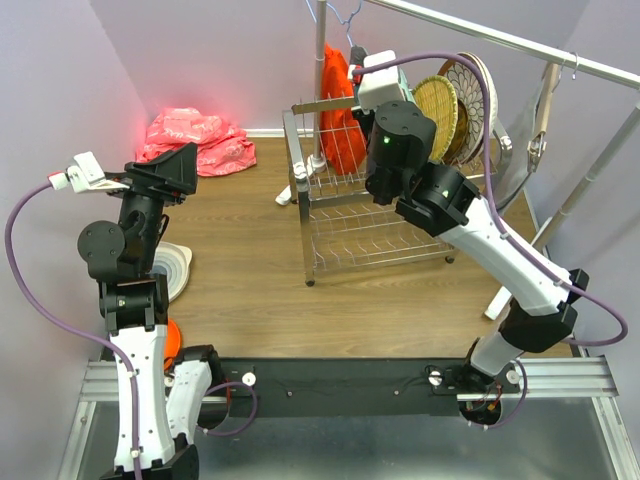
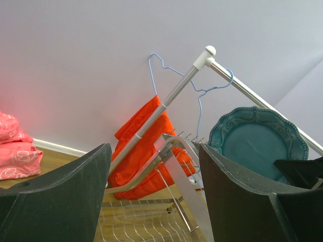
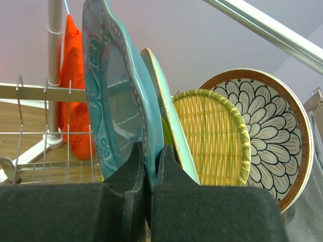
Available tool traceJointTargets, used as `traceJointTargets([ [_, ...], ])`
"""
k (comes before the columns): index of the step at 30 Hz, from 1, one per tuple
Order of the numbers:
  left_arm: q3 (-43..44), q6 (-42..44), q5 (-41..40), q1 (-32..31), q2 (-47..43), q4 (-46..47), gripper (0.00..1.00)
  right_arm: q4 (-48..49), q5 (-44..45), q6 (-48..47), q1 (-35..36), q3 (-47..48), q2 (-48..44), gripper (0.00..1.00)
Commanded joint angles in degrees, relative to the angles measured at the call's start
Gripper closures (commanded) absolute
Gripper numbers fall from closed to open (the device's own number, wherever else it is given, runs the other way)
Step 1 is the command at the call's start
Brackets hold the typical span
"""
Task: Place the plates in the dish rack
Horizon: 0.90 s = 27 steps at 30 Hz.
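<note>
At the upper tier of the dish rack point(image 1: 340, 215), the right hand point(image 3: 150, 157) is found closed narrowly on the near rim of the teal scalloped plate point(image 3: 113, 101), one finger on each face. The plate is held on edge and upright, reaching forward out of the hand. Its faces are parallel to the neighbours racked beyond it: a pale green plate point(image 3: 169, 121) just beside it, then the woven-yellow plate point(image 3: 214, 136), then the white petal-patterned plate point(image 3: 272, 131). Whether the teal rim is seated between tines cannot be told, as that point is hidden by the fingers.

The left hand point(image 2: 154, 151) is observed wide open and empty, raised well apart from the rack on its left side and pointed toward it. Two further plates are noted on the worktop point(image 1: 260, 290) left of the rack, beneath the left arm: a pale plate point(image 1: 178, 270) and an orange plate point(image 1: 172, 342), both partly hidden.

The coming move is judged to be governed by the teal plate's upright plane. A straight descent along that plane, into the slot next to the pale green plate, is called for before release. Any twist is judged likely to knock that neighbour. The left arm is the nearer to the unloaded plates.
</note>
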Motion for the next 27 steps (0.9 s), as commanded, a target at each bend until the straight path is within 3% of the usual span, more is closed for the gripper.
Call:
traceJointTargets([
  [1,-0.5,0.2,1.8,0.6,-0.4,0.3,0.22,8.2,1.7,1.0,-0.5,-0.8,-4.4,0.99],
  [24,-0.7,0.0,2.2,1.2,-0.5,0.0,0.22,8.6,3.1,4.6,-1.0,-6.3,-6.8,0.99],
  [27,-0.6,-0.1,2.1,1.3,-0.5,0.0,0.22,8.6,3.4,5.6,-1.1,-6.9,-6.8,0.93],
])
